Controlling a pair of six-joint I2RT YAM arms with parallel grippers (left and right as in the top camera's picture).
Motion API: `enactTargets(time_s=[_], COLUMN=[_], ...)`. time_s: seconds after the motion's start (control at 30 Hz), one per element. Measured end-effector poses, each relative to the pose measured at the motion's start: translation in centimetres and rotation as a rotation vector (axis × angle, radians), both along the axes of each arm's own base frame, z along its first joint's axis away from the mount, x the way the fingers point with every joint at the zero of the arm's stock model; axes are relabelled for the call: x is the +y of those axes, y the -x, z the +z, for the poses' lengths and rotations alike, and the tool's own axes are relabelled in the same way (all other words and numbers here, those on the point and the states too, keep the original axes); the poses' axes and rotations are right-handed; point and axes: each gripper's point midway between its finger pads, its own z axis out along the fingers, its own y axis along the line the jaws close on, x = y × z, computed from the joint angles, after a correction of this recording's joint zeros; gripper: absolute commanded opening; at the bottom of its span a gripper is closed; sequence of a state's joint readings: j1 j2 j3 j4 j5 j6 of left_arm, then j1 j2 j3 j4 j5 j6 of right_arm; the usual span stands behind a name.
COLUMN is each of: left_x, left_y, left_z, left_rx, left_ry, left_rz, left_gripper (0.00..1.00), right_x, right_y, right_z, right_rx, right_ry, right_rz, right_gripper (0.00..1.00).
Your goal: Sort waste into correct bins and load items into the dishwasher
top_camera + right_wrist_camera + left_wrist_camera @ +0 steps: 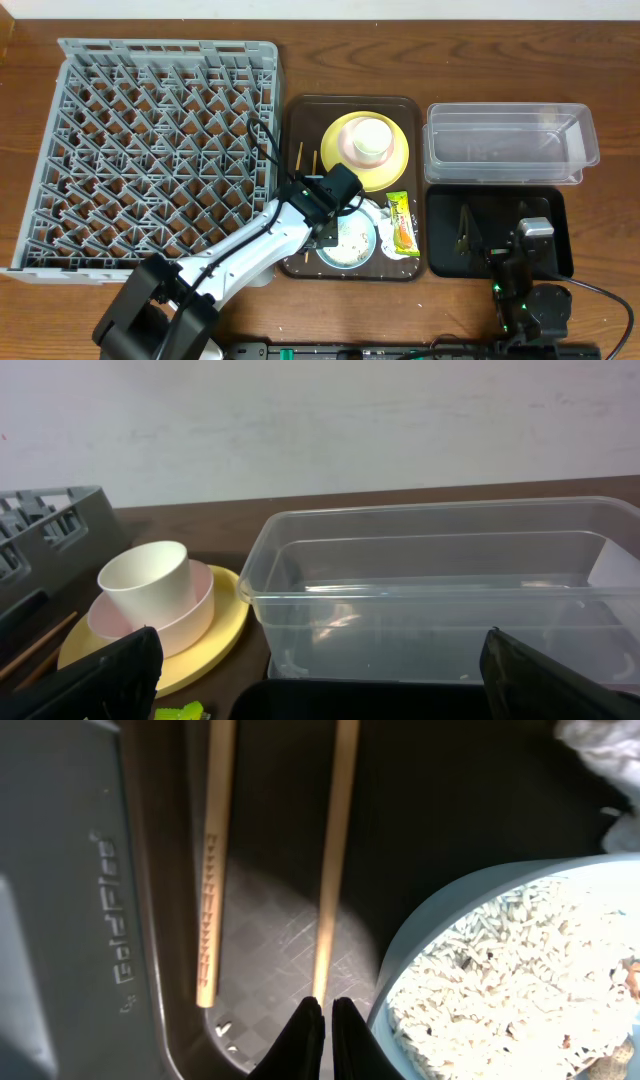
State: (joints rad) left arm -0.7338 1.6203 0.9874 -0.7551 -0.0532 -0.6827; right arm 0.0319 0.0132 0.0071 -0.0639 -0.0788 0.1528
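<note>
Nothing's racked or binned yet: your dishwasher rack [150,150] stands bare, and so do the clear tub [510,110] and black tray [450,215]. Left tool [320,1020] hovers low over the brown tray [300,110], fingers pinched together on nothing, right at the near end of one of the chopsticks [335,850]. The blue bowl [430,905] of rice [500,970] crowds that approach. Wrapper [401,220], napkin [600,745], yellow plate [395,160] and cup [369,138] all wait on that tray. Right tool [320,680] gapes wide, empty, over the black tray.
</note>
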Motion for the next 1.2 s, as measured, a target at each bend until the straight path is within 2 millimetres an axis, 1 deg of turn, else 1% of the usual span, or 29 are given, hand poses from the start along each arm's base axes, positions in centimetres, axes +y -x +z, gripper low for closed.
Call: enactTargets(time_s=[0.07, 0.13, 0.17, 0.23, 0.3, 0.4, 0.43, 0.57, 0.67, 0.7, 0.73, 0.8, 0.93, 1.03, 1.13, 1.2], left_x=[-0.3, -1.2, -2.1, -2.8, -3.1, -2.7, -2.4, -1.5, -1.5, -1.7, -2.0, -2.5, -2.8, -1.9, -0.9, -0.5], left_y=[-0.1, -0.3, -0.4, -0.3, -0.3, -0.8, -1.2, -2.2, -2.9, -3.3, -3.8, -4.5, -5.4, -6.1, -6.8, -7.2], left_z=[0.0, 0.0, 0.1, 0.2, 0.2, 0.2, 0.3, 0.4, 0.6, 0.7, 0.9, 1.2, 1.2, 0.9, 0.6, 0.4], left_rx=[-0.003, -0.004, -0.003, 0.002, 0.001, -0.026, -0.042, -0.098, -0.133, -0.151, -0.173, -0.206, -0.239, -0.236, -0.230, -0.229], left_ry=[0.014, 0.056, 0.095, 0.127, 0.139, 0.108, 0.089, 0.028, 0.018, 0.022, 0.030, 0.041, 0.043, 0.030, 0.021, 0.027], left_rz=[-0.007, -0.036, -0.069, -0.103, -0.127, -0.143, -0.144, -0.145, -0.153, -0.159, -0.172, -0.192, -0.219, -0.202, -0.172, -0.160], left_gripper=[0.08, 0.08, 0.09, 0.13, 0.22, 0.43, 0.45, 0.43, 0.43, 0.41, 0.36, 0.29, 0.27, 0.26, 0.23, 0.22], right_x=[0.0, 0.0, 0.0, 0.0, 0.0, 0.0, 0.0, 0.0, 0.0, 0.0, 0.0, 0.0, 0.0, 0.0, 0.0, 0.0], right_y=[0.0, 0.0, 0.0, 0.0, 0.0, 0.0, 0.0, 0.0, 0.0, 0.0, 0.0, 0.0, 0.0, 0.0, 0.0, 0.0], right_z=[0.0, 0.0, 0.0, 0.0, 0.0, 0.0, 0.0, 0.0, 0.0, 0.0, 0.0, 0.0, 0.0, 0.0, 0.0, 0.0], right_rx=[0.000, 0.000, 0.000, 0.000, 0.000, 0.000, 0.000, 0.000, 0.000, 0.000, 0.000, 0.000, 0.000, 0.000, 0.000, 0.000], right_ry=[0.000, 0.000, 0.000, 0.000, 0.000, 0.000, 0.000, 0.000, 0.000, 0.000, 0.000, 0.000, 0.000, 0.000, 0.000, 0.000], right_rz=[0.000, 0.000, 0.000, 0.000, 0.000, 0.000, 0.000, 0.000, 0.000, 0.000, 0.000, 0.000, 0.000, 0.000, 0.000, 0.000], right_gripper=[0.99, 0.99, 0.99, 0.99, 0.99, 0.99, 0.99, 0.99, 0.99, 0.99, 0.99, 0.99, 0.99, 0.99, 0.99, 0.99])
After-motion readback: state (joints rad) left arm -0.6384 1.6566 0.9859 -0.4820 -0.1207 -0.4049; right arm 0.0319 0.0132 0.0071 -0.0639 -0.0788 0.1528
